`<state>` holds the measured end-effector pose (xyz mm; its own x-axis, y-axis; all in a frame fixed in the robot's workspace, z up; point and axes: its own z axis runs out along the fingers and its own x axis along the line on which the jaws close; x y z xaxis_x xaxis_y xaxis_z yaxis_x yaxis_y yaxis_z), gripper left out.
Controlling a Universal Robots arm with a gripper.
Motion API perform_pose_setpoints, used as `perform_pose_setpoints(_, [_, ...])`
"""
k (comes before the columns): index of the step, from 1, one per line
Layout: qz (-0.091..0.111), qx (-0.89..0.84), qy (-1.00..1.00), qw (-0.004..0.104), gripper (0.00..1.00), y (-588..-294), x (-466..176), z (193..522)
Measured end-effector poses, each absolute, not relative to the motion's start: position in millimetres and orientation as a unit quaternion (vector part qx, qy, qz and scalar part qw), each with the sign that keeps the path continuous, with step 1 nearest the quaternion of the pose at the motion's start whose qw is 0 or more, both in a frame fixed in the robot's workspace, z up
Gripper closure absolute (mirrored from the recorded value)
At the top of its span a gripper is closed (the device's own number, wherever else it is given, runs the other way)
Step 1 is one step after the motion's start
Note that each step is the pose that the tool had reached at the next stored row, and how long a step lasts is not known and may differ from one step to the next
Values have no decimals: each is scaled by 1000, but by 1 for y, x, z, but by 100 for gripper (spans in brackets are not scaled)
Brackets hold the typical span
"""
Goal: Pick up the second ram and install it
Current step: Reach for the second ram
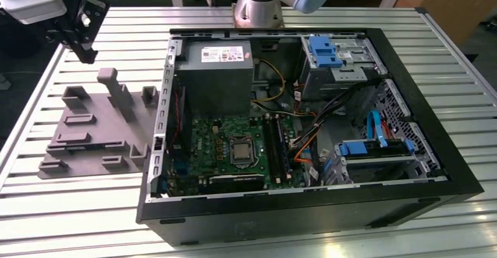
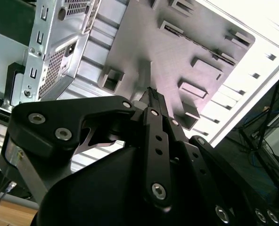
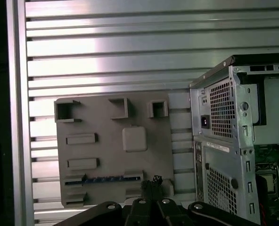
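While hanging raised at eleven o'clock of the grey fixture plate in the exterior view, carries nothing: logged gripper as pinched narrow, tips together, empty. Same closed look in both wrist views.

Located the second ram in the first wrist view: a thin blue-green strip seated in the plate's long slot, at the end away from the three upright pockets. Not yet touched, apart from the tips. Noted plate flat on the slatted aluminium table, at nine o'clock of the open computer case. Inside case: motherboard, with long black memory slots at three o'clock of the processor socket and grey power supply at twelve o'clock of the board. Cannot tell whether any slot is filled.

Judged step in hand: approach for the pick, early in the task. To do it well:
- Spread the tips before descending.
- Centre on the strip's mid-length.
- Close across the two flat faces, clear of the slot walls.
- Pull straight up, no twist, no tilt.
- Keep the grip gentle, given thin board and exposed chips.
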<state>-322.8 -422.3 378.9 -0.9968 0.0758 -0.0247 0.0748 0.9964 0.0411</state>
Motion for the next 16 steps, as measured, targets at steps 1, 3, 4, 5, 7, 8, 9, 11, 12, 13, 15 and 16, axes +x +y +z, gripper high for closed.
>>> perform_pose_setpoints(1, [20, 38, 999, 13, 89, -423, -323, 379])
perform_pose_setpoints(3, [20, 38, 999, 13, 89, -423, -325, 378])
perform_pose_setpoints(4, [20, 38, 999, 13, 89, -424, -325, 378])
perform_pose_setpoints(5, [20, 38, 999, 13, 89, -424, -326, 378])
perform_pose_setpoints(7, [20, 38, 999, 13, 89, -425, -327, 378])
perform_pose_setpoints(8, [20, 38, 999, 13, 89, -425, -328, 378])
perform_pose_setpoints(9, [20, 38, 999, 13, 89, -426, -329, 378])
perform_pose_setpoints(11, [20, 38, 999, 13, 89, -426, -330, 377])
perform_pose_setpoints(12, [20, 38, 999, 13, 89, -426, -330, 377])
perform_pose_setpoints(13, [20, 38, 999, 13, 89, -427, -331, 377])
perform_pose_setpoints(15, [20, 38, 999, 13, 89, -427, -332, 377])
perform_pose_setpoints(16, [20, 38, 999, 13, 89, -428, -333, 376])
